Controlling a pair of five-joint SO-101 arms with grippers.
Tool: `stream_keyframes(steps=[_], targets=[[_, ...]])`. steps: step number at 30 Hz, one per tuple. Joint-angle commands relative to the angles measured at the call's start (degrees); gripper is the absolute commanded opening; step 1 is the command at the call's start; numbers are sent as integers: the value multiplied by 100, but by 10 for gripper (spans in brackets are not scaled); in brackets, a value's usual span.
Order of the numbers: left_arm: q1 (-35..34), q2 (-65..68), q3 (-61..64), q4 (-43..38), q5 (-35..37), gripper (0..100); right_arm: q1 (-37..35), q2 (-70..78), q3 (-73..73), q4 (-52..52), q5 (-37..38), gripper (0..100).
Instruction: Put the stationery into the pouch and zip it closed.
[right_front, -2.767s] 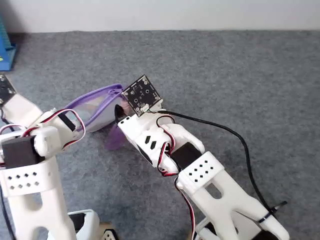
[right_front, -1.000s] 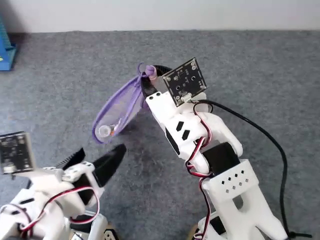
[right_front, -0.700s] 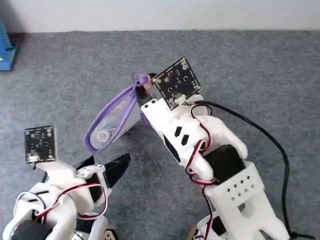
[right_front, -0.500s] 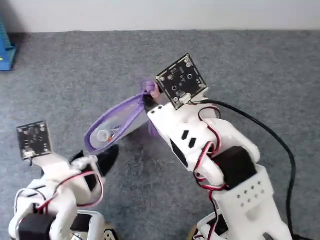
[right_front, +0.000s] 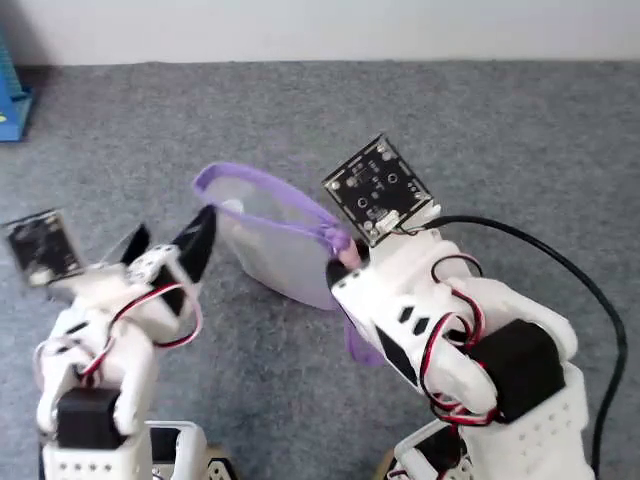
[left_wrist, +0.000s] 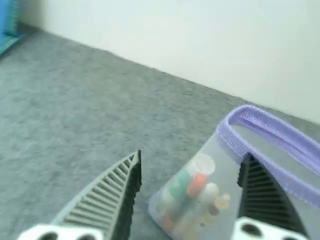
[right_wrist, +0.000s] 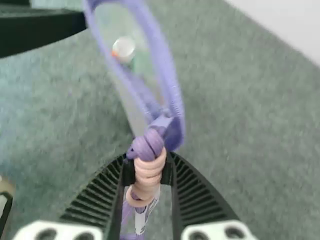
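Pouch (right_front: 268, 245) sits mid-desk (right_front: 500, 130) in the high view. It's clear plastic with a purple rim and lies between the two arms. The right tool (right_front: 345, 262) has the pouch's near end, tucked under its camera board. The left tool (right_front: 165, 248) is by the far end of the pouch with its fingers spread. I can't tell if it's actually touching the plastic.

From the left wrist, the left tool (left_wrist: 192, 157) is wide open, one ribbed finger on each side of the pouch (left_wrist: 260, 132) end. The stationery (left_wrist: 192, 187) is bunched up inside, with a white cap, an orange one and something greenish showing through the clear wall.

From the right wrist, the right tool (right_wrist: 147, 160) is pinched tight on the pull cord (right_wrist: 146, 172), a purple knot with a pinkish loop at the end of the rim. The pouch (right_wrist: 161, 67) stretches away from it. A white-capped piece of stationery (right_wrist: 123, 48) shows through the side. Can't say if the zip is fully shut.
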Motion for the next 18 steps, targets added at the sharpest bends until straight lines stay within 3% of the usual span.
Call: stream_keyframes(steps=[1, 8, 15, 18], targets=[[862, 510, -66, -589, 123, 297, 92, -145, -290, 444, 9, 7], [1714, 1574, -462, -1011, 343, 297, 295, -347, -167, 734, 18, 7], [2198, 2681, -1279, -1099, 343, 297, 1745, -752, 844, 708, 62, 7], [2259, 2760, -1604, -598, 334, 298, 2079, -875, 1011, 699, 62, 7]])
